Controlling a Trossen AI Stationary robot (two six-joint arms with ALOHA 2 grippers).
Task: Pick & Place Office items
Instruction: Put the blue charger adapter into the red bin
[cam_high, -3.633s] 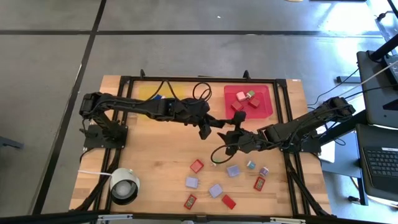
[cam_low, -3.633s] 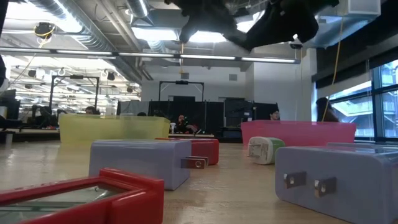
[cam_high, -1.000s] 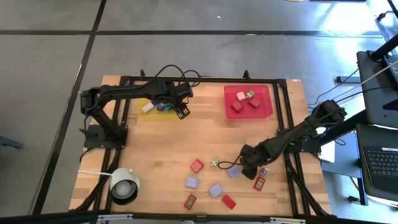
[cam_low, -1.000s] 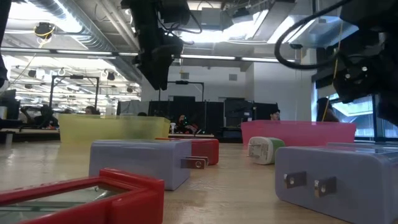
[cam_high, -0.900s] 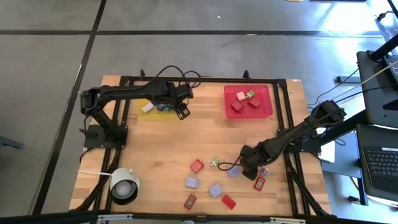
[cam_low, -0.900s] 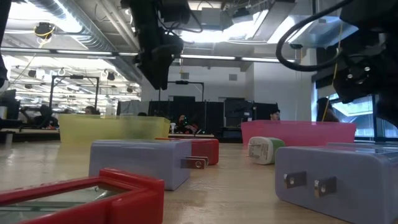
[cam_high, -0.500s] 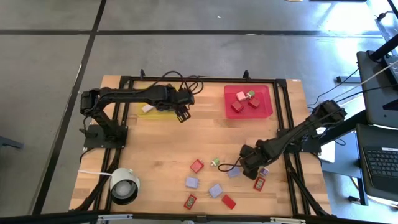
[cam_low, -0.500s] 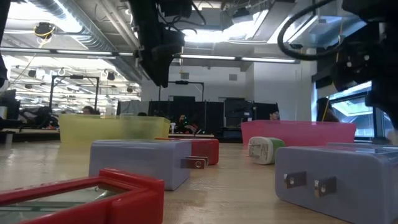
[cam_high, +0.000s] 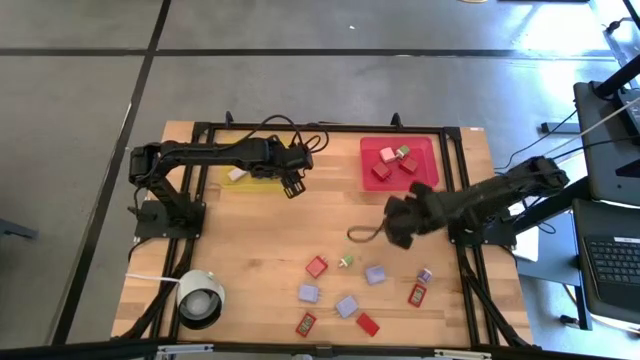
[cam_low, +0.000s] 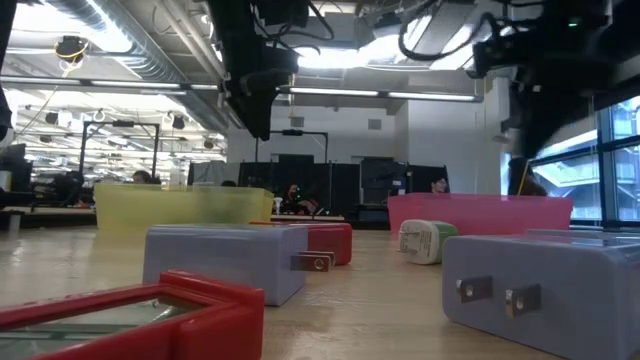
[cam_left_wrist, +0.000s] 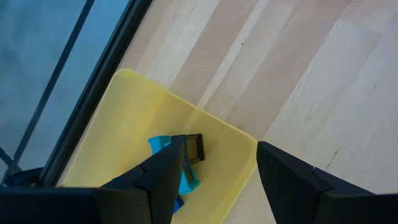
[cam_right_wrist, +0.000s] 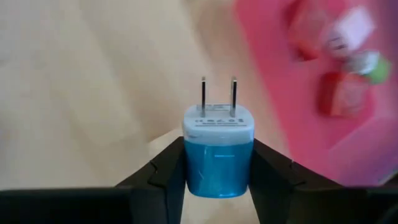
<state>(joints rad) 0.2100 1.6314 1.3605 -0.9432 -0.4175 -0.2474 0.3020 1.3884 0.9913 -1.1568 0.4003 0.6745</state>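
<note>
My right gripper (cam_high: 400, 222) hangs above the wood between the loose office items and the red tray (cam_high: 425, 175). It is shut on a small blue-and-white plug block (cam_right_wrist: 217, 152). My left gripper (cam_high: 293, 185) stands open over the right edge of the yellow tray (cam_high: 262, 172). A blue item (cam_left_wrist: 168, 146) and a dark clip lie in that tray (cam_left_wrist: 124, 124). Several red, lilac and green items (cam_high: 346, 306) lie flat on the table's near right. The red tray holds several more (cam_high: 390, 162). My right gripper pinches the plug block by its two blue sides (cam_right_wrist: 194, 168), one finger on each. The white end with the two metal prongs (cam_right_wrist: 217, 93) points away from the gripper. The fingers slant down from above, and the block is lifted clear of the table.
A white round cylinder (cam_high: 200, 298) stands at the near left corner. A black frame (cam_high: 330, 128) runs around the table's edge. Bare wood lies between the two trays and the loose items. In the low view lilac (cam_low: 225, 260) and red blocks stand close in front.
My right gripper has shut on the blue plug block among the loose items at the near right. It has lifted it clear, risen and gone toward the far edge and the red tray, turning as it went.
</note>
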